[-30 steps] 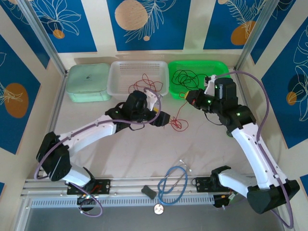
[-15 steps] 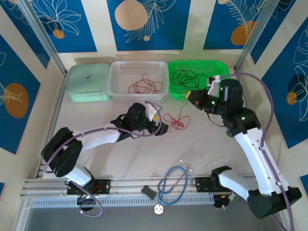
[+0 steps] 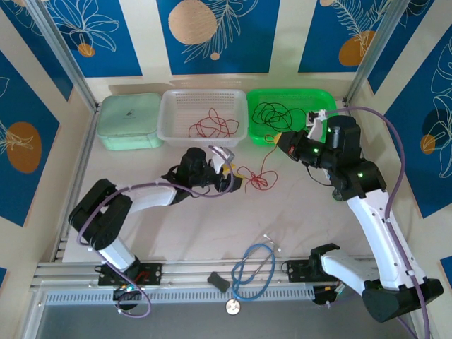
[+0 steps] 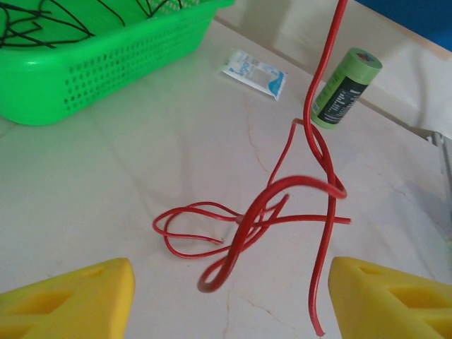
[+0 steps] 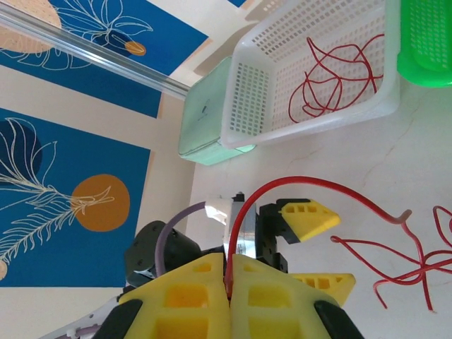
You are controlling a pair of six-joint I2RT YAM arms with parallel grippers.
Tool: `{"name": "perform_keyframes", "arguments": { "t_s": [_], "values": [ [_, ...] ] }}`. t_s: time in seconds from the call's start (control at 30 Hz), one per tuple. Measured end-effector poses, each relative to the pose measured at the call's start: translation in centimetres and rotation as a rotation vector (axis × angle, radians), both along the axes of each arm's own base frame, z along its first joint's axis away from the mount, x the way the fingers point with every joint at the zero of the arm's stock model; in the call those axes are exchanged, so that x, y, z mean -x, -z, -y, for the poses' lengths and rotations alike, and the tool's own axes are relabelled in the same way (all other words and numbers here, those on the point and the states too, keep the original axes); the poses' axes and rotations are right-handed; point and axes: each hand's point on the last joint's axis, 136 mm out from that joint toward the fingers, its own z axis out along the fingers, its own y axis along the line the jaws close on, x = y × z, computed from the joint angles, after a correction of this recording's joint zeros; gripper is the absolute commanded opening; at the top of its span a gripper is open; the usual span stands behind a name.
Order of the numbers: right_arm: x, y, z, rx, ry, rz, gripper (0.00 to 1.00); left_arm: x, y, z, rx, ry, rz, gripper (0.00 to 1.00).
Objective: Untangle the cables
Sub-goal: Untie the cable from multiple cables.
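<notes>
1. Closest to the arm bases, at 6 o'clock on the table (image 3: 176, 226), a thick blue tube (image 3: 236, 271) lies in a loop.
2. In the middle of the table, the left gripper (image 3: 233, 182) is low over the top. In its own wrist view, the left gripper (image 4: 229, 289) has its two yellow fingers (image 4: 78, 293) wide apart. They hold nothing.
3. The red cable (image 3: 258, 176) lies in a messy curl just at 3 o'clock of the left gripper. In the left wrist view, the red cable (image 4: 244, 227) loops on the table ahead of the open fingers. One strand goes up and out of the top of that view.
4. The right gripper (image 3: 281, 143) is at 1 o'clock from the curl, near the front of the green basket (image 3: 318, 95). In its wrist view, the right gripper (image 5: 229, 272) has its fingers pressed together. They pinch the red cable (image 5: 311, 181), which bends over and down to the curl.
5. Past the curl, in the left wrist view, a green tape roll (image 4: 346, 88) sits at 1 o'clock. A small white packet (image 4: 254, 73) lies at 12 o'clock, beside the green basket (image 4: 85, 78).
6. Farthest away, three boxes stand in a row:
   - At 11 o'clock is a mint box (image 3: 129, 120) with its lid on.
   - At 12 o'clock is a white basket (image 3: 169, 120) with red cables (image 3: 212, 127) inside.
   - At 1 o'clock is the green basket, with black cables (image 3: 272, 113) inside.
</notes>
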Motion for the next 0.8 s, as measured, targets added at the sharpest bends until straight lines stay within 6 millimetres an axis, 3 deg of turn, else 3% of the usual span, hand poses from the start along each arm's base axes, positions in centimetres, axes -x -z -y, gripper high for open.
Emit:
{"name": "perform_keyframes", "arguments": {
  "t_s": [0.07, 0.17, 0.2, 0.4, 0.6, 0.73, 0.8],
  "values": [
    [0.0, -0.5, 0.0, -0.005, 0.001, 0.008, 0.00, 0.1, -0.1, 0.1, 0.007, 0.010, 0.002, 0.63],
    [0.1, -1.1, 0.0, -0.011, 0.003, 0.020, 0.00, 0.1, -0.1, 0.2, 0.013, 0.012, -0.002, 0.38],
    [0.1, -1.3, 0.0, -0.012, 0.003, 0.023, 0.00, 0.0, 0.1, 0.3, 0.011, 0.012, -0.007, 0.37],
    [0.3, -2.1, 0.0, -0.018, 0.000, 0.039, 0.00, -1.0, 1.3, 1.1, 0.007, 0.004, -0.033, 0.38],
    [0.7, -2.0, 0.2, -0.014, 0.000, 0.026, 0.00, -1.6, 0.6, 1.3, 0.030, -0.014, -0.020, 0.55],
    [1.0, -2.0, 0.3, -0.014, 0.001, 0.023, 0.00, -1.8, 0.5, 1.3, 0.029, -0.025, -0.011, 0.54],
    [1.1, -2.0, 0.4, -0.014, 0.003, 0.022, 0.00, -1.9, 0.2, 1.2, 0.030, -0.031, -0.003, 0.45]
  ]
}}
